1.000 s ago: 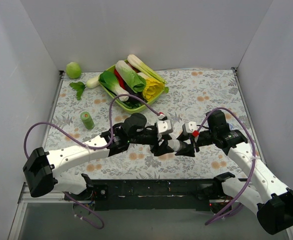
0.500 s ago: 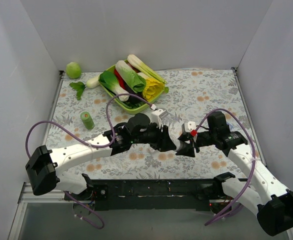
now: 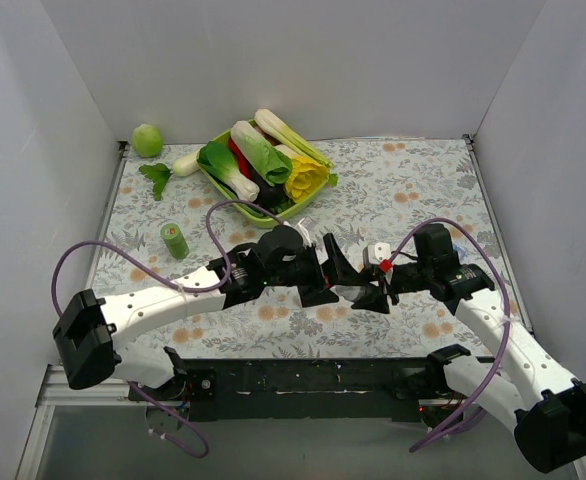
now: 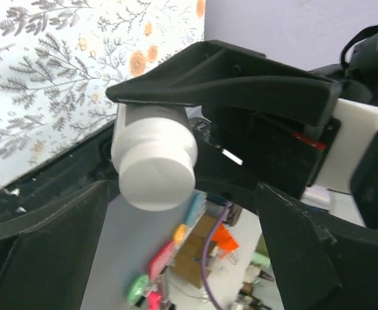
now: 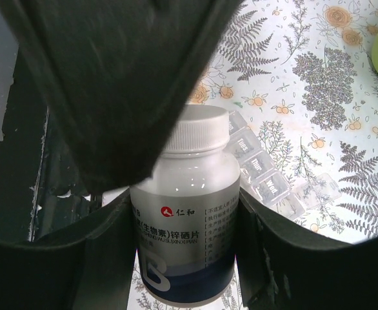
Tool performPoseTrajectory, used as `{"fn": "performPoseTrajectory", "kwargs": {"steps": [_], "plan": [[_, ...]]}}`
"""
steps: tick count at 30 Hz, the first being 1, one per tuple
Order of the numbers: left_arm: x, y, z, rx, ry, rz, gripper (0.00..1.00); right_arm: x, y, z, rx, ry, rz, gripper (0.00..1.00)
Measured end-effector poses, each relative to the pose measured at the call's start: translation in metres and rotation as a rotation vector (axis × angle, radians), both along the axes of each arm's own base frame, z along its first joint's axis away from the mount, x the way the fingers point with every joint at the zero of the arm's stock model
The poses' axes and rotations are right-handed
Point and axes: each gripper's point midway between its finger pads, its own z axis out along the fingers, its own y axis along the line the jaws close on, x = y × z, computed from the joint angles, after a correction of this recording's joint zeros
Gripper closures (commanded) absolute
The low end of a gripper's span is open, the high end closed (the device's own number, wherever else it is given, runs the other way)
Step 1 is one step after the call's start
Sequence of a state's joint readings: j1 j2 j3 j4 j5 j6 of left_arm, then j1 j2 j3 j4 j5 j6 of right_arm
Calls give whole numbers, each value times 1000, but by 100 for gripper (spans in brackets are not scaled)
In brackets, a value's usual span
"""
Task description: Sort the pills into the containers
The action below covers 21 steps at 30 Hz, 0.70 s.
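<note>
Cap-opening step: right jaws pinch the white plastic pill bottle (image 5: pixel 186 213) over the floral counter (image 5: pixel 318 84), left jaws spread around its white cap (image 4: pixel 155 171). Next they must close and twist. The clear compartment strip (image 5: pixel 266 177) lies just behind.

Organiser strip (image 5: pixel 266 177) is being partly hidden by bottle (image 5: pixel 186 194) in rt wrist view; bottle's base is just inside btm edge.
</note>
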State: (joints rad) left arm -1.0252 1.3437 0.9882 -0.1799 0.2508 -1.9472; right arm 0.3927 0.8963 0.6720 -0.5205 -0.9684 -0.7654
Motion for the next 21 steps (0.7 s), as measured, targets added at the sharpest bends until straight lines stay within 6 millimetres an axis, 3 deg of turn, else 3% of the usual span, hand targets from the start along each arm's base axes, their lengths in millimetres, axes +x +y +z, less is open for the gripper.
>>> {"fn": "performPoseTrajectory", "kwargs": {"steps": [3, 6, 11, 14, 17, 21], "plan": [[-2, 4, 13, -26, -23, -2, 2, 0, 0, 1, 1, -4, 0, 95], [-8, 18, 28, -50, -151, -45, 2, -1, 0, 1, 3, -6, 1, 95], [-25, 57, 37, -53, -545, -189, 2, -5, 1, 2, 22, -20, 30, 93], [-36, 74, 31, -64, -845, -315, 2, -9, 1, 1, 33, -24, 56, 93], [-35, 78, 24, -48, -1089, -409, 2, -12, 2, 1, 40, -35, 77, 92], [-20, 65, 19, 6, -1340, -499, 2, -14, 1, 0, 41, -39, 92, 92]]}}
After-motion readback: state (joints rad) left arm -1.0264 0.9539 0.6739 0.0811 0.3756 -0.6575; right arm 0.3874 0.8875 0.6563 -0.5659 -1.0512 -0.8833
